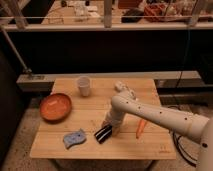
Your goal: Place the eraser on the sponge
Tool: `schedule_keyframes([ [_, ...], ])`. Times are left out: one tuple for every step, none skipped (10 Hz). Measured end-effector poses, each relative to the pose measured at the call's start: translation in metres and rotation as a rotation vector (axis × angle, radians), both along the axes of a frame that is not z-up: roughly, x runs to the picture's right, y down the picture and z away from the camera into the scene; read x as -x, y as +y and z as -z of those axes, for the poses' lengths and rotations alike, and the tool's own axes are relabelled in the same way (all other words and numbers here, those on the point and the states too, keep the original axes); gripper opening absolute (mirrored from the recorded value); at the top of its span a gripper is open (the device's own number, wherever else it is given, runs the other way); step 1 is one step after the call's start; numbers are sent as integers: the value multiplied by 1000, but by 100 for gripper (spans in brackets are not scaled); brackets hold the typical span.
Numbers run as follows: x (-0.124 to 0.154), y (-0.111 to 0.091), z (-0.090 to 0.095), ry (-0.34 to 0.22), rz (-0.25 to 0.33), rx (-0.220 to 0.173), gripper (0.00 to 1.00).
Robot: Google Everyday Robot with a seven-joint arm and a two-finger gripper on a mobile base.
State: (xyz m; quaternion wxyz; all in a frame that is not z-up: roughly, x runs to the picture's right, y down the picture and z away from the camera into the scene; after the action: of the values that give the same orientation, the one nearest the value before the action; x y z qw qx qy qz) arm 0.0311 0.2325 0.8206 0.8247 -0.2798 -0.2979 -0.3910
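Eraser (102, 133) at gripper (111, 128), near sponge (74, 138)

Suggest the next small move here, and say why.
Probably lift the eraser slightly, ready to carry it across to the sponge. The gripper is down at the eraser's upper end, and the eraser lies low over the table beside the sponge, apart from it, not on it.

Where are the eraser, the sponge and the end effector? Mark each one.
eraser (102, 134), camera view, middle of its dark top.
sponge (74, 138), camera view, centre of its blue face.
end effector (112, 127), camera view, its tip, low over the table by the eraser's right end.
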Motion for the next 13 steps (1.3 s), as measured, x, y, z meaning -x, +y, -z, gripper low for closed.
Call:
schedule_keyframes([
  [1, 0, 1, 0, 0, -2, 18],
  [2, -2, 2, 3, 0, -8, 9],
  [3, -5, 4, 4, 2, -14, 7],
  [7, -8, 6, 3, 6, -20, 7],
  [9, -10, 7, 4, 10, -27, 7],
  [10, -12, 9, 5, 14, -34, 7],
  [12, -15, 12, 2, 21, -42, 7],
  [16, -18, 15, -3, 32, -50, 7],
  [19, -21, 18, -4, 40, -57, 7],
  [20, -22, 20, -5, 46, -61, 7],
  [22, -23, 21, -7, 54, -69, 7],
  [24, -23, 21, -10, 63, -74, 7],
  [28, -23, 23, -15, 74, -82, 7],
])
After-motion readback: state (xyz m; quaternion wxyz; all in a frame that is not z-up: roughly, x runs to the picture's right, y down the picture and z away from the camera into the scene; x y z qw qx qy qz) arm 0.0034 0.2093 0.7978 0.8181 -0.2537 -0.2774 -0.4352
